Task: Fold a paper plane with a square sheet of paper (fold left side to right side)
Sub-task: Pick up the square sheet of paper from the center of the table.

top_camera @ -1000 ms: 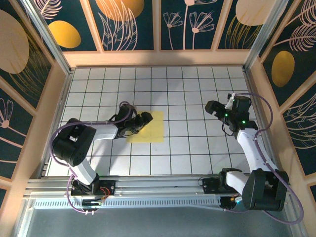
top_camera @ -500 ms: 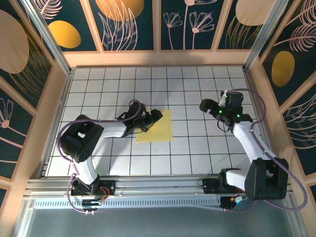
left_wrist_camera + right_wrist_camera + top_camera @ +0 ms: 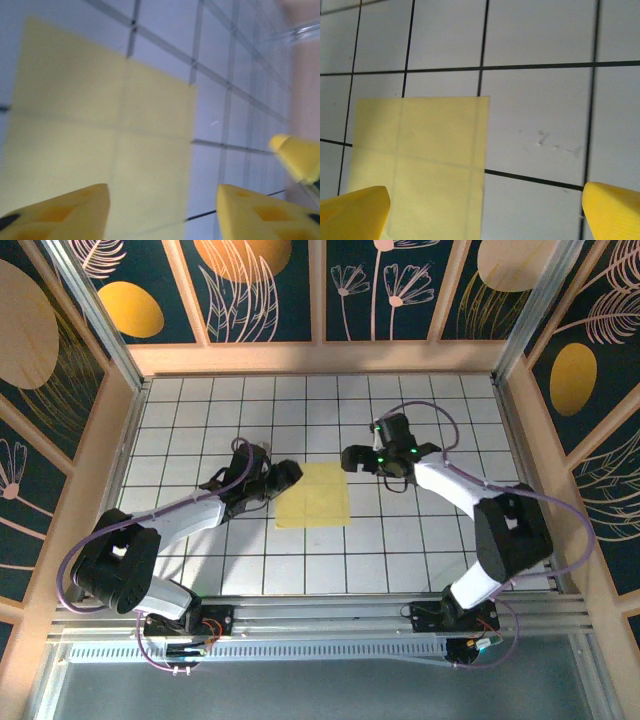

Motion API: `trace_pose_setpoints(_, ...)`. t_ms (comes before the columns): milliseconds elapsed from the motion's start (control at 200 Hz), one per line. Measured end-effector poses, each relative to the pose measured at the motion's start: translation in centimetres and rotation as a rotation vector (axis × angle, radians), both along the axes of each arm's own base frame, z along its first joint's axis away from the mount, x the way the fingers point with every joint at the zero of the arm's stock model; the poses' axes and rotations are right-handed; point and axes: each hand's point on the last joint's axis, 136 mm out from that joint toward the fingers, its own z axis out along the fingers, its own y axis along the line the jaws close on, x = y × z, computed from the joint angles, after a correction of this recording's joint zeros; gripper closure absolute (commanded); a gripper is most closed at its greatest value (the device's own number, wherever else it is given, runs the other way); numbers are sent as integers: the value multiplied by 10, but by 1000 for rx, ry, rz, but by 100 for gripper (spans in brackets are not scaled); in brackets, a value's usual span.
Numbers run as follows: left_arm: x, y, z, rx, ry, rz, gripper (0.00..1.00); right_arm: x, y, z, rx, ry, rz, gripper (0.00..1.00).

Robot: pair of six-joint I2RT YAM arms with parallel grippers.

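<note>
Yellow sheet of paper point(image 3: 313, 496) lies flat and unfolded at mid-surface point(image 3: 400, 550), shifted slightly right of its earlier position. With jaws wide, the right gripper point(image 3: 352, 458) has swung in from the far right to the sheet's far right corner. Jaws spread and pinching nothing, the left gripper point(image 3: 285, 480) sits at the left edge. Judgement: both arms are staged and the fold is not begun. Finger contact with the paper cannot be determined. The left wrist view is blurred, and both wrist views crop the sheet.

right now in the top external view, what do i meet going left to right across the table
left gripper → square sheet of paper → right gripper
</note>
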Motion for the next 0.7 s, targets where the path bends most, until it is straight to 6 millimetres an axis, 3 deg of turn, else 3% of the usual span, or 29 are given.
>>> trace_pose_setpoints(140,-24,12,-36,64,92,-21,63,7,27,-17,-56,14,54,1)
trace_pose_setpoints(410,-30,12,-57,93,145,-47,67,22,72,-49,-168,22,142,1)
trace_pose_setpoints(701,-36,14,-69,103,175,-54,67,23,76,-76,-253,50,166,2)
